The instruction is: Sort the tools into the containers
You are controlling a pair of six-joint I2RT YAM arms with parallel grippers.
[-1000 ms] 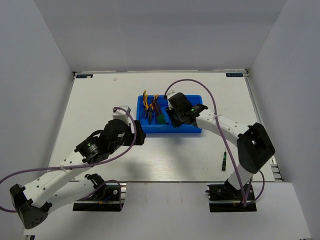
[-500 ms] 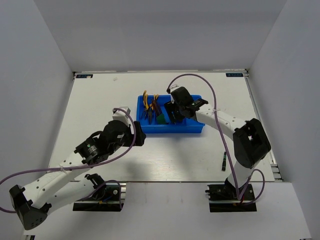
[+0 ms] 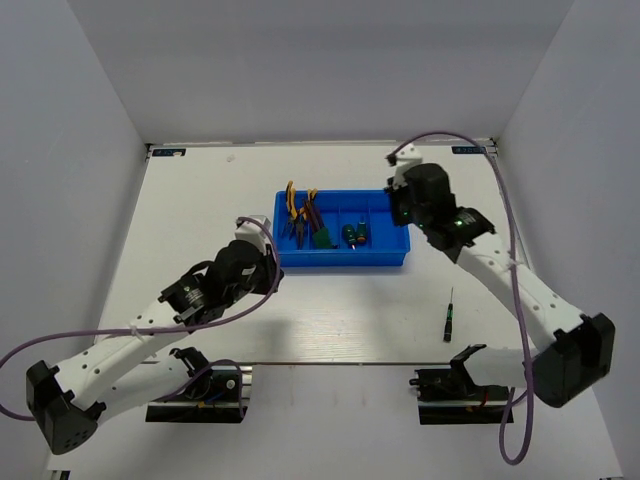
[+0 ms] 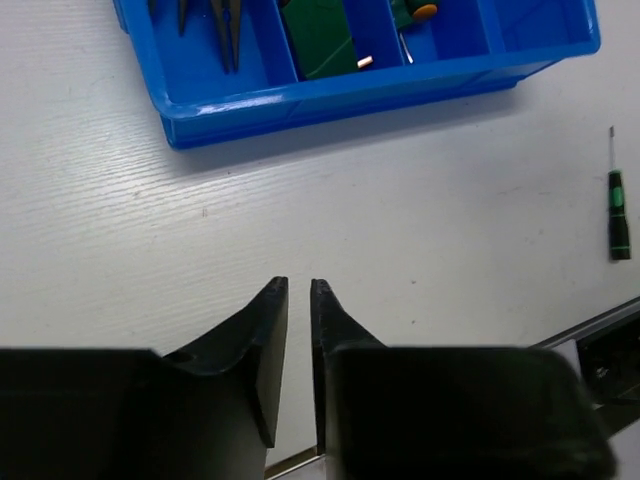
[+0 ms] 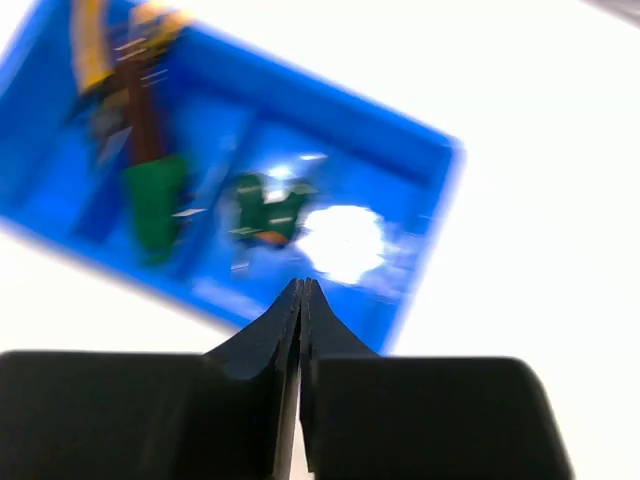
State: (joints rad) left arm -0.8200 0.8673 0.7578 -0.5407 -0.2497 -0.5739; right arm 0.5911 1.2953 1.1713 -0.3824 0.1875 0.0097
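The blue tray (image 3: 380, 258) (image 4: 340, 100) (image 5: 340, 115) lies mid-table. Its leftmost compartment holds two yellow-handled pliers (image 3: 297, 208) (image 4: 225, 25) (image 5: 110, 60). Beside them is the green hex-key set (image 3: 322, 238) (image 4: 320, 35) (image 5: 155, 205), then two stubby green screwdrivers (image 3: 352, 235) (image 5: 265, 205). A thin black screwdriver (image 3: 450, 322) (image 4: 618, 215) lies on the table at the near right. My left gripper (image 3: 274, 262) (image 4: 298, 285) hovers near the tray's left front corner, a narrow slit between its jaws, holding nothing. My right gripper (image 3: 398, 203) (image 5: 301, 283) hangs above the tray's right end, shut and empty.
White walls close in the table on the left, far and right sides. Purple cables loop from both arms. The right wrist view is motion-blurred. Both arm bases stand at the near edge.
My right arm has lifted out of the tray and swung right, its jaws opening and then shutting. Both green screwdrivers now show in the third compartment. My left gripper's jaws narrowed.
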